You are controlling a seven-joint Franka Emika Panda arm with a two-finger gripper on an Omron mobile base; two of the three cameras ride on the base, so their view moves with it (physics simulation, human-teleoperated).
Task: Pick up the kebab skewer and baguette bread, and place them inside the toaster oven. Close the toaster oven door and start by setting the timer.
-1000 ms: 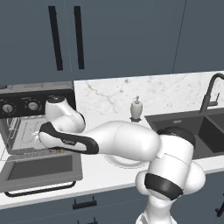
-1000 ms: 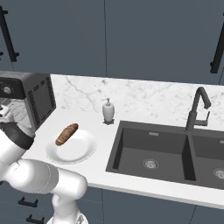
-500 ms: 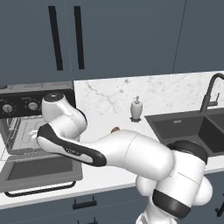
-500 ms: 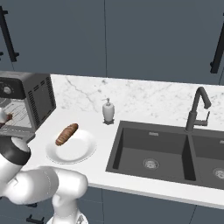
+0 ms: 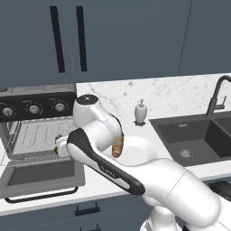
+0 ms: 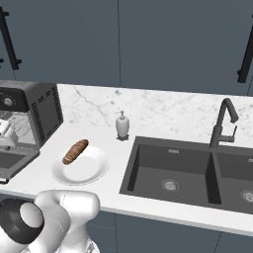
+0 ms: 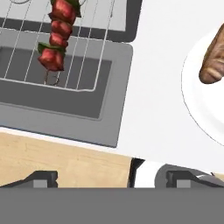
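My end effector (image 7: 111, 177): my two dark finger tips stand far apart at the bottom of the hand view. Nothing is between them. It is spread wide and holds nothing.

Kebab skewer (image 7: 57, 37): it lies on the wire rack (image 7: 87, 57) of the toaster oven, apart from my fingers. I see red chunks with bits of green on a thin stick. One end of the stick pokes out near the front edge of the rack.

Toaster oven door (image 5: 43, 173): it hangs open, folded down flat in front of the oven. Its thin black bar handle (image 5: 43, 195) is at the front edge, over the edge of the counter.

Toaster oven (image 5: 36, 122): it stands on the left end of the counter. It has three round knobs (image 5: 34, 108) in a row on top of the opening. My arm reaches across in front of it.

Baguette bread (image 6: 75, 151): it lies on a white plate (image 6: 86, 173), near the plate's back left edge. It is golden-brown and long.

Plate: it sits on the counter (image 6: 44, 173) between the toaster oven and the sink (image 6: 170, 170).

Soap bottle (image 6: 122, 125): small and white, it stands by the marble wall, behind the plate.

Tap (image 6: 222, 123): dark and curved, it stands behind the sink.
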